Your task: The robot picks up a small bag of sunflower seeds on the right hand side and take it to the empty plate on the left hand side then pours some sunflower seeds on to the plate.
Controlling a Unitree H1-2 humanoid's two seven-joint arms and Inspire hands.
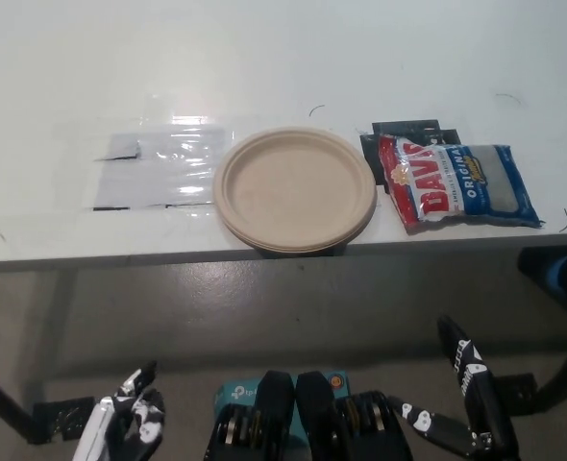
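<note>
Sunflower seeds are what this scene turns on, yet nearest the camera, below the table edge, both hands are hanging idle. The white left hand (125, 423) is sitting low at the lower left with its fingers curled in together and nothing in them. The black right hand (461, 403) is resting at the lower right, fingers apart and extended, one pointing up toward the table, also grasping nothing. Both are well short of the tabletop.

Farther out, the white table (62, 86) is spanning the whole view. The empty plate (295, 189), round and tan, is sitting close to the near edge, its rim slightly overhanging it. Just right of the plate, near but not touching, the bag of sunflower seeds (456, 182) is lying flat, red and blue with white lettering, its far corner resting on dark markings (408, 130). Left of the plate, a sheet of clear film (159, 168) is lying taped flat and catching glare.
</note>
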